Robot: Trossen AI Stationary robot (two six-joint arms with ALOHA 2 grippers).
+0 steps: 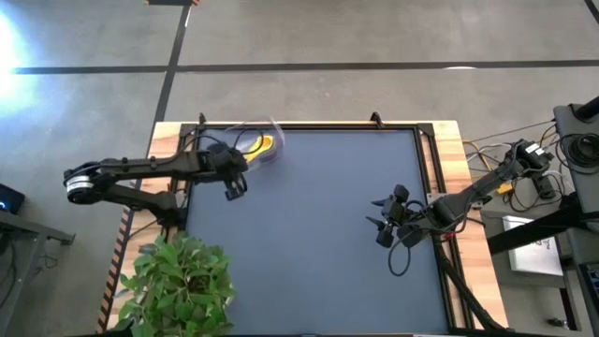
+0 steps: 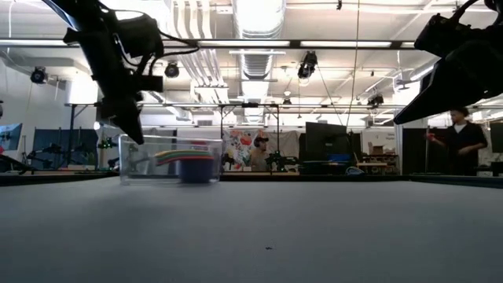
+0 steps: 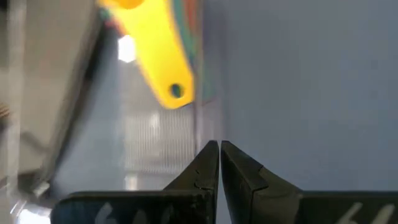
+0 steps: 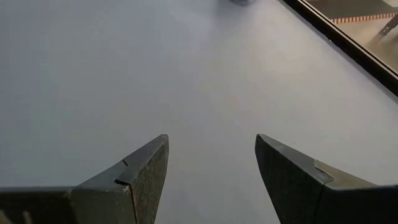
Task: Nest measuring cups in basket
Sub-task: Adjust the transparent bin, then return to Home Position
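The cups (image 2: 192, 161) sit nested inside the basket (image 1: 267, 150) at the table's (image 1: 309, 234) far left corner, a yellow handle (image 3: 158, 53) on top. The left gripper (image 1: 234, 187) hangs just beside the basket, jaws shut on its rim, the yellow handle just beyond its tips. The right gripper (image 1: 384, 225) hovers well apart over bare table, jaws partly open, holding nothing.

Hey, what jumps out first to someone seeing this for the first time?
The stack of bright measuring cups inside the clear basket at the table's far left corner, yellow handle on top. The left claw grips the basket's rim; the right claw waits open near the right edge.
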